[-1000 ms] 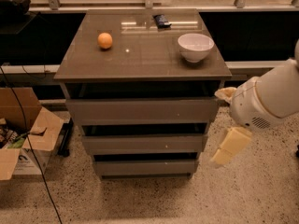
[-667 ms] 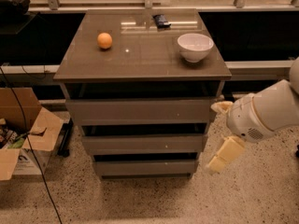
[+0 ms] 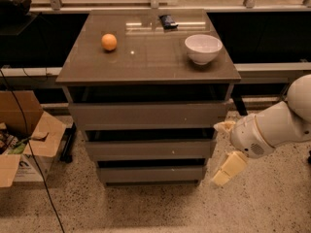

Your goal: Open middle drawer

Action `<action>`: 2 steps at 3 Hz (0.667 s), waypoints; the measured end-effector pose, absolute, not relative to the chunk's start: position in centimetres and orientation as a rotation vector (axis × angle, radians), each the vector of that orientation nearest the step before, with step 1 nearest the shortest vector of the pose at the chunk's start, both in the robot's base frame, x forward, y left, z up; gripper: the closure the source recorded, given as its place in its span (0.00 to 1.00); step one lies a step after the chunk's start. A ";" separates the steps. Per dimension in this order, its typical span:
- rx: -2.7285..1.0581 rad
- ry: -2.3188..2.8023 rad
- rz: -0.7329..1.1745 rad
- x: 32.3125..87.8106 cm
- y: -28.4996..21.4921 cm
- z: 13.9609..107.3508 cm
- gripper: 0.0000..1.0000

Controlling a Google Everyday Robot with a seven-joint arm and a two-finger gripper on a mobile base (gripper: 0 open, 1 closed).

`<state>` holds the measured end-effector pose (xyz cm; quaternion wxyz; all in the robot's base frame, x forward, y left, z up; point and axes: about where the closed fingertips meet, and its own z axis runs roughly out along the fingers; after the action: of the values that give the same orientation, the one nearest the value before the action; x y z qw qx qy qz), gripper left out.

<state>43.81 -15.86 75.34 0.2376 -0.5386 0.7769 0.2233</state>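
The grey-taupe cabinet [image 3: 146,62] has three flat handleless drawer fronts, one under the other. The middle drawer [image 3: 148,149] has a tiny pale speck right of centre and a dark gap above it, and it sits in line with the others. My gripper [image 3: 222,149] is at the right end of the middle drawer front, just off the cabinet's right side. Its two cream fingers are spread wide apart, the upper fingertip [image 3: 224,126] near the top drawer's lower corner and the lower one [image 3: 227,170] level with the bottom drawer. It holds nothing.
On the cabinet top are an orange [image 3: 109,41], a white bowl [image 3: 203,48] and a small dark object [image 3: 168,21]. An open cardboard box [image 3: 26,142] and a black cable [image 3: 34,178] are on the speckled floor at the left. A ledge runs behind the cabinet.
My gripper and arm have moved down and a little left, from off the cabinet's right side to right beside the middle drawer's right end. The drawers have not moved.
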 end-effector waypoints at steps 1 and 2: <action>-1.430 2.196 0.595 43.9 -15.8 73.9 0.00; -1.374 2.248 0.574 44.2 -15.6 71.1 0.00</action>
<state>44.21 -15.62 71.14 0.2209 -0.4969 0.8131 0.2076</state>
